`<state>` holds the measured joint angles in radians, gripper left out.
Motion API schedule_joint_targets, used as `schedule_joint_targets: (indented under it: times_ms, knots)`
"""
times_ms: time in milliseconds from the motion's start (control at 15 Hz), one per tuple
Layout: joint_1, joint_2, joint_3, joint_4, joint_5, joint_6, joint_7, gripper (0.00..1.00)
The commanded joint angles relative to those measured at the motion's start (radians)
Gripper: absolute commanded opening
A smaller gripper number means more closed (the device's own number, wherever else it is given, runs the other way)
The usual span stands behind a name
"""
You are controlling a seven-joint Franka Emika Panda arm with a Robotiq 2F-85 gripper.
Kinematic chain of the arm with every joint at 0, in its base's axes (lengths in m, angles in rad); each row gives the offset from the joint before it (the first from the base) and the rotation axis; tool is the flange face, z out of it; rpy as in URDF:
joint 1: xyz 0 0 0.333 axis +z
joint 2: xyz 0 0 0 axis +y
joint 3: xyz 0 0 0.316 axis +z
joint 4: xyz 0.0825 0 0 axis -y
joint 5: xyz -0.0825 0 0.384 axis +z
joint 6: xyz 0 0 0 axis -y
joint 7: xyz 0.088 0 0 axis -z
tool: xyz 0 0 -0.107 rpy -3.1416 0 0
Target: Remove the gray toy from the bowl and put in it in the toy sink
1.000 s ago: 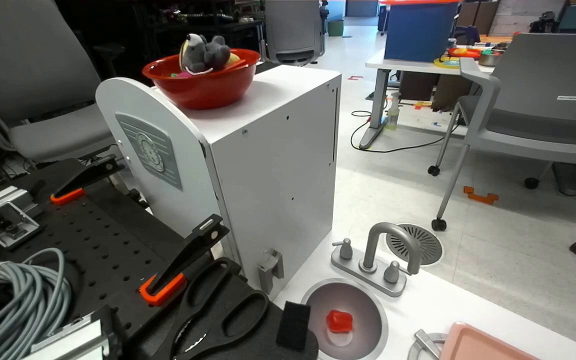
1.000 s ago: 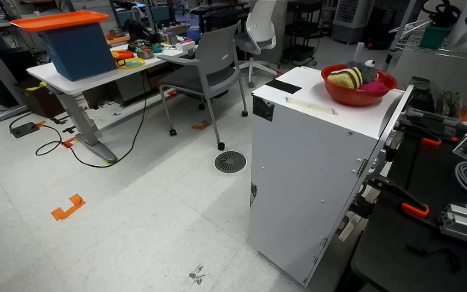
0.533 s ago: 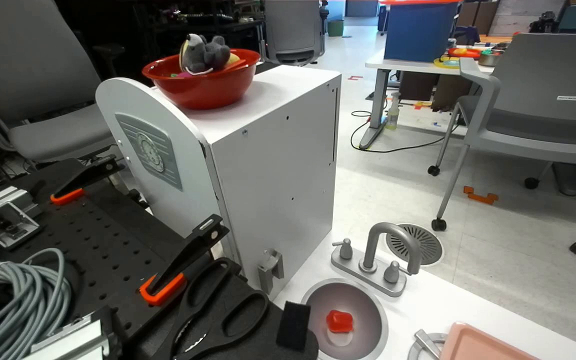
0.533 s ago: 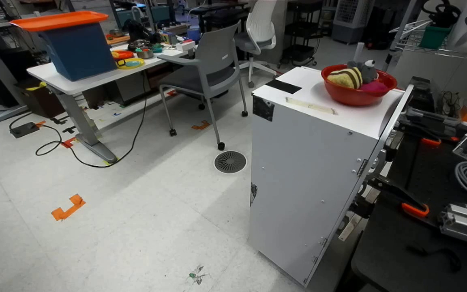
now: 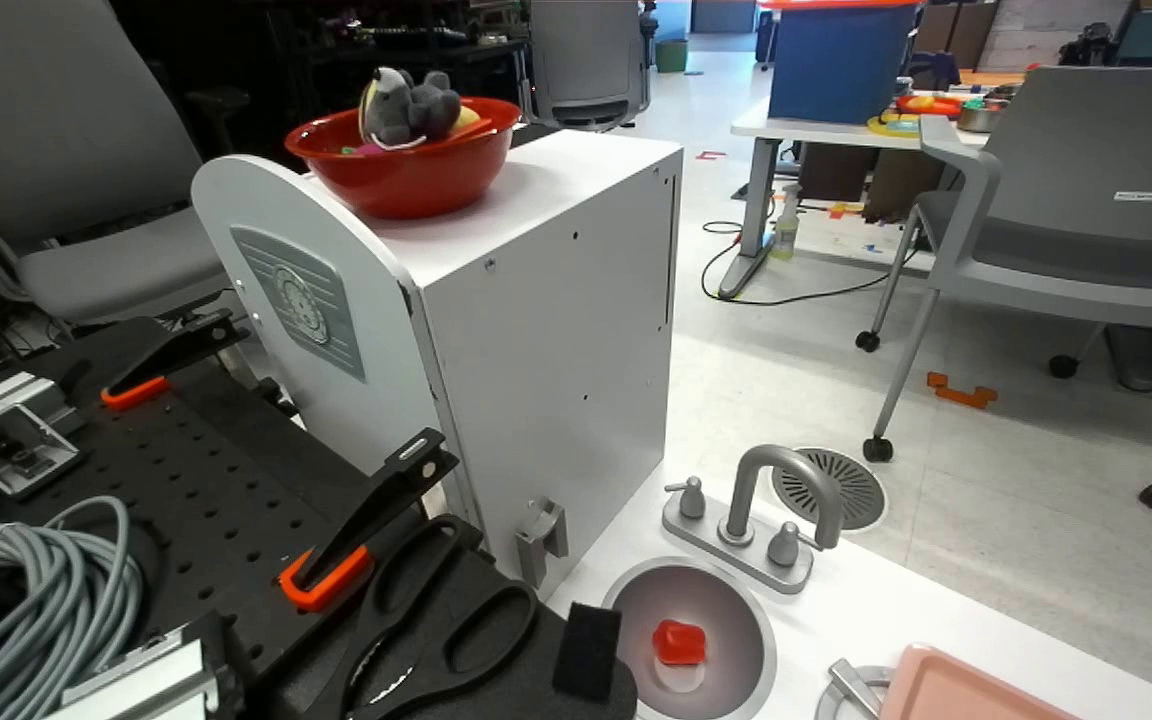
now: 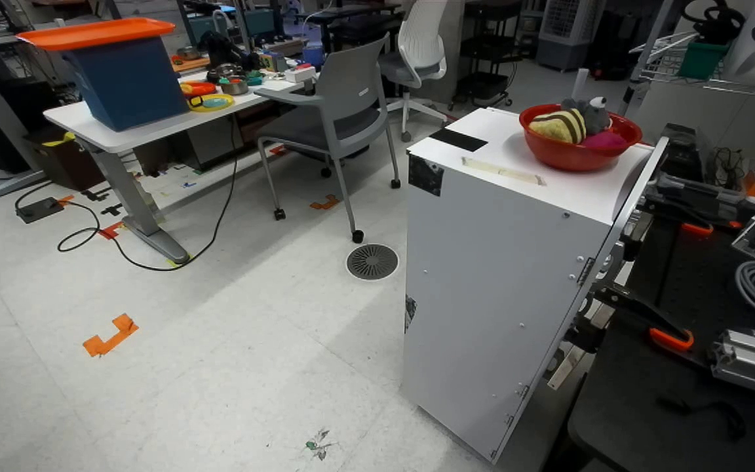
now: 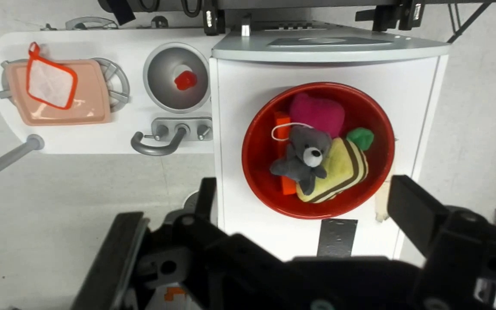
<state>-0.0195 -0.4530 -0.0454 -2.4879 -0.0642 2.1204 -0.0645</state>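
In the wrist view we look down on the bowl (image 7: 258,155), right of the frame's centre. In it lies the gray toy (image 7: 302,157), its white muzzle turned upward, partly over an orange piece (image 7: 289,187) and a yellow item (image 7: 339,172) (the latter banded in brown). A magenta item (image 7: 319,114) sits toward the bowl's upper side, a green piece (image 7: 361,137) toward its right. We see the gripper (image 7: 302,189) along the bottom of the frame, its fingers (image 7: 416,211) spread wide apart and nothing gripped between them. At upper left, the toy sink (image 7: 159,77) has a red piece (image 7: 185,80) on its floor and a gray faucet (image 7: 157,149) just below; farther left, a white pad (image 7: 51,83) edged in red lies over a pink tray (image 7: 93,103). In both exterior views we find the bowl on a white cabinet (image 5: 556,330), the gray toy rising above the rim.
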Motion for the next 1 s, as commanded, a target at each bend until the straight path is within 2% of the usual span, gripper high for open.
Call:
schedule_joint_targets:
  times_ms: [0, 200, 267, 467, 933]
  knots:
    - [0.021, -0.018, -0.039, -0.022, 0.082, 0.006, -0.089, 1.00]
    - [0.024, -0.020, -0.059, -0.019, 0.115, -0.058, -0.168, 1.00]
    - [0.005, -0.001, -0.030, -0.016, 0.085, -0.017, -0.108, 1.00]
    - [0.006, -0.001, -0.041, -0.019, 0.094, -0.035, -0.143, 1.00]
    - [-0.015, -0.005, -0.032, -0.037, 0.077, -0.017, -0.078, 1.00]
